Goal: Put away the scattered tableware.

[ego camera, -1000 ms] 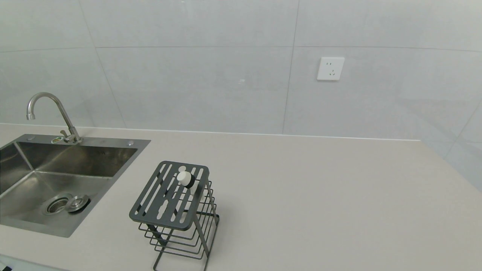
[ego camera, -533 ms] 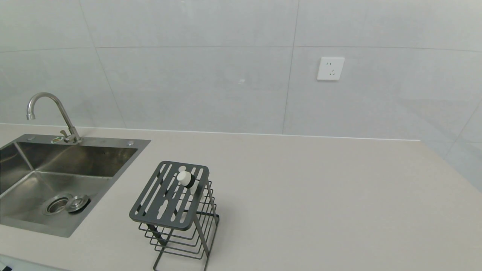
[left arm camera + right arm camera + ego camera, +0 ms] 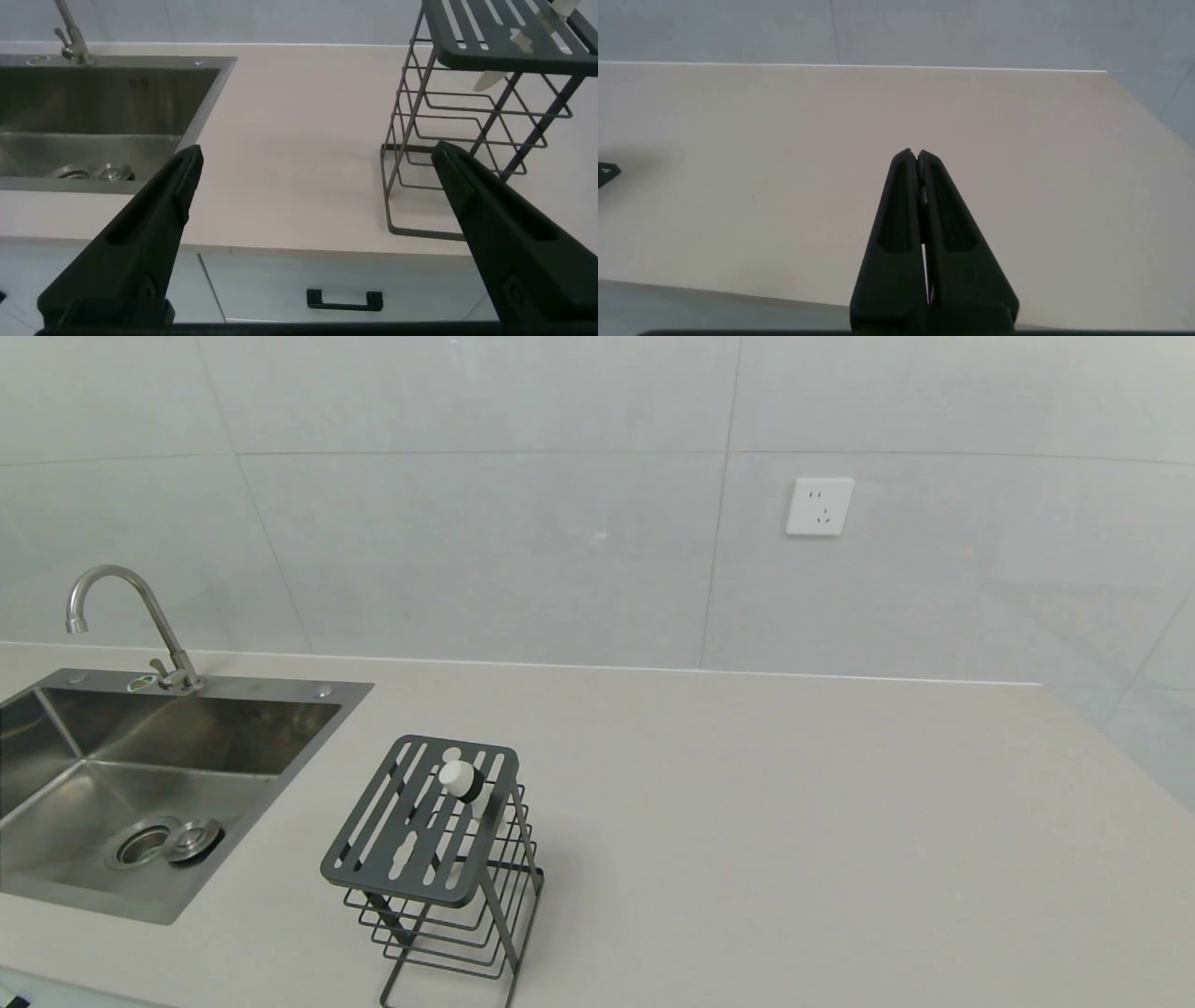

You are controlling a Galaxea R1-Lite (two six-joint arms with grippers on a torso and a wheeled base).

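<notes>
Dark slotted rack (image 3: 429,859) is noted standing on the pale counter (image 3: 794,821), just beside the steel sink (image 3: 140,775). One piece of tableware is seen already lodged in it: a white-handled utensil (image 3: 459,777), handle poking up through a top slot and a pale blade hanging down inside the wire frame, where it is glimpsed in the left wrist view. It is judged light and stiff. The blade looks thin and possibly brittle, so knocks against the wires are to be avoided. The handle appears smooth and rounded and may slip under a loose pinch; a hold is best taken across the handle just below its dark collar, with any lift made straight along the slot. The rack itself is judged light enough to be dragged or tipped if the utensil is pulled at an angle. Left gripper (image 3: 316,149) is held well above the counter near its front edge, fingers spread wide and nothing between them, the rack well off to one side of it. Right gripper (image 3: 917,157) is poised over bare counter, fingers pressed together and empty.
</notes>
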